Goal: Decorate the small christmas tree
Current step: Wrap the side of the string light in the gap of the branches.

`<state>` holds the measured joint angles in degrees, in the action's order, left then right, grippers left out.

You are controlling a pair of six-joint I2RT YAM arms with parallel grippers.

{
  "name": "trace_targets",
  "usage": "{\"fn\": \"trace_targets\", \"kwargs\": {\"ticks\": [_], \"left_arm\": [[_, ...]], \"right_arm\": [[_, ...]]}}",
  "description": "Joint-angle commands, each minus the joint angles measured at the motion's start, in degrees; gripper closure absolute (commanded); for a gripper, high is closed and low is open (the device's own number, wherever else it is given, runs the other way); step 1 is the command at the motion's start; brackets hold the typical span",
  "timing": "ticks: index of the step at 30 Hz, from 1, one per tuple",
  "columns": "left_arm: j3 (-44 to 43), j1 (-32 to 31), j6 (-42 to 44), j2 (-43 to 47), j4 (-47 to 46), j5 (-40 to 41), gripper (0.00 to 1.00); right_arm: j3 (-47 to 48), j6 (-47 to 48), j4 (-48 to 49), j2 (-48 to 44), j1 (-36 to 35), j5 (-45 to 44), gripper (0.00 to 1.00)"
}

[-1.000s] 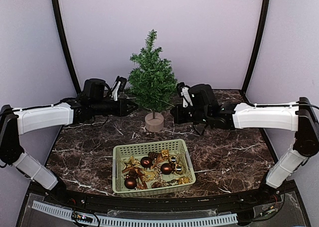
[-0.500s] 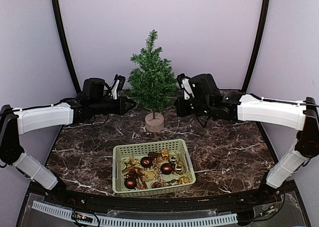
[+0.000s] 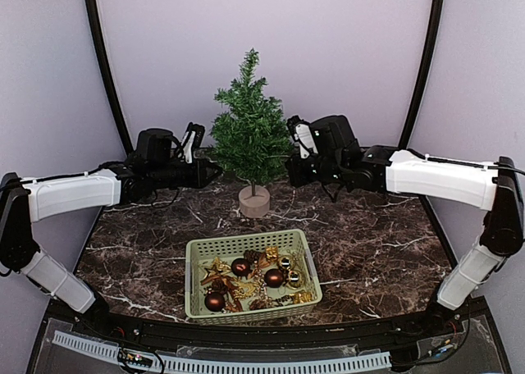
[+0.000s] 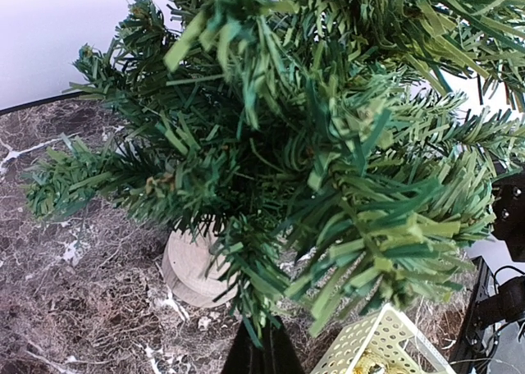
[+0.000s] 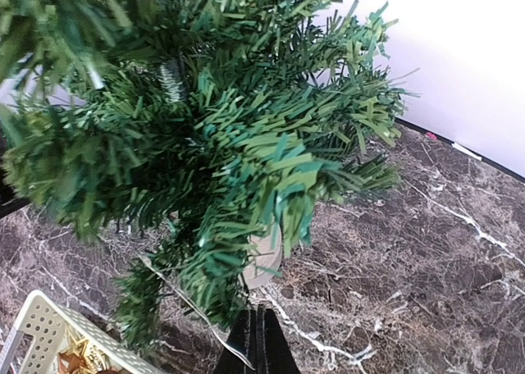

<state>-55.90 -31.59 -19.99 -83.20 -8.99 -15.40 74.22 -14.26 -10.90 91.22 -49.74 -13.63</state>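
The small christmas tree [image 3: 250, 132] stands upright on its round wooden stump [image 3: 254, 200] at the back middle of the marble table. My left gripper [image 3: 215, 173] reaches in from the left at lower-branch height. In the left wrist view it [image 4: 262, 337] is shut, with the needles of a low branch tip pinched at its fingertips. My right gripper [image 3: 289, 171] is against the tree's right side. In the right wrist view it [image 5: 261, 312] is shut, and a thin pale thread [image 5: 189, 308] runs from its tips up into the lower branches. What hangs on the thread is hidden.
A pale green basket [image 3: 246, 241] sits in front of the tree, holding brown balls [image 3: 274, 277] and gold ornaments. Its corner shows in both wrist views [image 4: 385, 341] [image 5: 33, 325]. A curved white backdrop closes the table behind the tree.
My left gripper has shut at the tree's lower left branches. The right arm has moved up and left, bringing its shut gripper against the tree.
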Motion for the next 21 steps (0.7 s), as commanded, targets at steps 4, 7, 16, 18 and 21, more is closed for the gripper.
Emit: {"fn": "trace_targets", "kwargs": {"ticks": [4,7,16,18,21], "left_arm": [[-0.79,0.3,0.8,0.8,0.16,1.58,1.0],[-0.71,0.38,0.91,0.72,0.29,1.69,1.0],[-0.7,1.35,1.09,0.14,-0.01,1.96,1.0],[-0.75,1.7,1.14,0.06,-0.32,1.89,1.0],[-1.01,2.1,1.18,-0.01,-0.63,1.47,1.0]], "right_arm": [[1.25,2.93,7.32,3.08,2.81,4.94,1.0],[0.73,3.74,9.79,3.99,3.67,7.9,1.0],[-1.38,4.34,17.58,8.19,4.87,13.0,1.0],[-2.42,4.05,19.54,8.52,4.91,13.33,1.0],[-4.18,3.44,21.75,8.49,5.01,14.62,1.0]]}}
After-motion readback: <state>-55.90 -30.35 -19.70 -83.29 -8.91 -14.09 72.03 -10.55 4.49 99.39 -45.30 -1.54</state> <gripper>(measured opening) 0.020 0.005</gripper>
